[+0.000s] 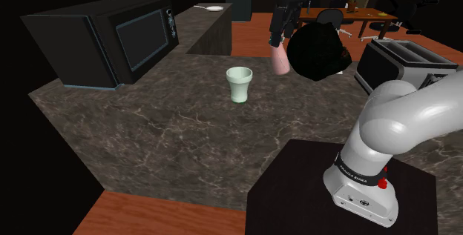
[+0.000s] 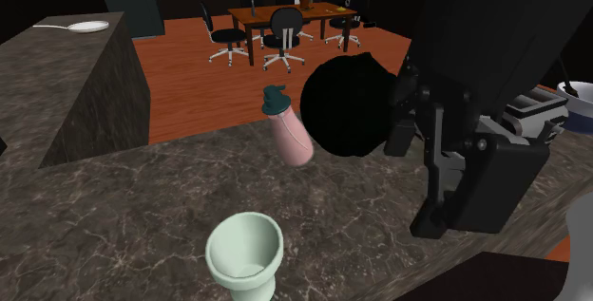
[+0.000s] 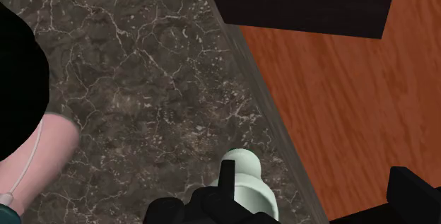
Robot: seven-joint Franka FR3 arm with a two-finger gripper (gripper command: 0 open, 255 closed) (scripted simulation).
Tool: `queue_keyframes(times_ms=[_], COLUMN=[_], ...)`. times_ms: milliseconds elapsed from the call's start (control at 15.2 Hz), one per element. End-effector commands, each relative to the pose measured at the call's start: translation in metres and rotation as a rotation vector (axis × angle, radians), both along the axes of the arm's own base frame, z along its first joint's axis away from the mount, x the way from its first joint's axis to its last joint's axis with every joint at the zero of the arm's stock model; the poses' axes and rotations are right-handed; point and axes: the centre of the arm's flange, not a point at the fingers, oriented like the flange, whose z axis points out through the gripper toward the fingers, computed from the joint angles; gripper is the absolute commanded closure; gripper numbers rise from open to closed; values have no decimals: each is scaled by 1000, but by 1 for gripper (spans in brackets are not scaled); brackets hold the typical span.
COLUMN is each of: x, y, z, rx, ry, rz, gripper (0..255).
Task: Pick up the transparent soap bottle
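Dim kitchen, dark veined stone counter, black microwave at the shoulder view's upper left, toaster at its right. Near the counter's far edge, upper middle of that frame: pink see-through soap bottle with teal pump, tilted, pump end toward the second exterior view's upper left, touching a round black mass and probably leaning because propped against it. Pale green cup upright nearer the frame's centre, apart from both. White arm arched up from the black stand at lower right, elbow bent, forearm out past the right edge. Black gripper hanging high and pointing down at the stone, seemingly placed for a descent. Open or closed: cannot tell. Bottle off to the gripper's side in the wrist view, so likely not yet grasped.
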Motion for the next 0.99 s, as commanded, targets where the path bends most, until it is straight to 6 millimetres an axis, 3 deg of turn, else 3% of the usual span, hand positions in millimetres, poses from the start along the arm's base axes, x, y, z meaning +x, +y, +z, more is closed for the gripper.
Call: queue_keyframes(times_ms=[0,924], x=[0,78], y=[0,-161], z=[0,-27], rx=[0,-45], ry=[0,19], rz=[0,109], gripper=[0,0])
